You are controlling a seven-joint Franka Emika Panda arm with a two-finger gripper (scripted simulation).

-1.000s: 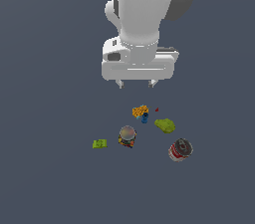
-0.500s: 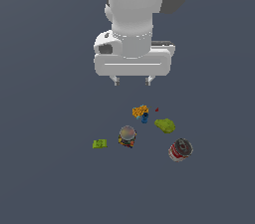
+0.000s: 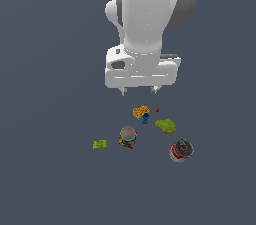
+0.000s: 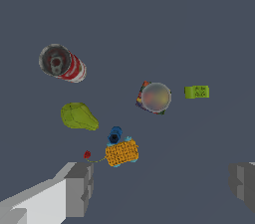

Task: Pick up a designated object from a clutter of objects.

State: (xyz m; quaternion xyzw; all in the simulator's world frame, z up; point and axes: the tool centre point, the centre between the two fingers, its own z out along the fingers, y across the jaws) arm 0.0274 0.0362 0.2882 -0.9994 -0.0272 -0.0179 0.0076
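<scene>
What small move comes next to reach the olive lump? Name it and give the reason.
Probably shift sideways toward the exterior view's right before descending. The open gripper hangs above the orange-and-blue thing, while the olive lump lies apart, between that thing and the red-and-white can.

The exterior view is looking down from high up and some way off, taking in the arm (image 3: 150, 24) in the upper middle of the frame and the small clutter on the floor (image 3: 45, 94) below the middle. The wrist view is looking straight down from much nearer, with its fingers (image 4: 79, 188) showing at the lower corners. Both are sharing the same cluster: the lump (image 3: 165, 126) (image 4: 78, 116), red can (image 3: 181, 150) (image 4: 62, 63), grey-topped can (image 3: 128, 136) (image 4: 155, 97), orange-blue thing (image 3: 141, 113) (image 4: 120, 150) and flat green piece (image 3: 100, 144) (image 4: 197, 91), though turned about between the two.
</scene>
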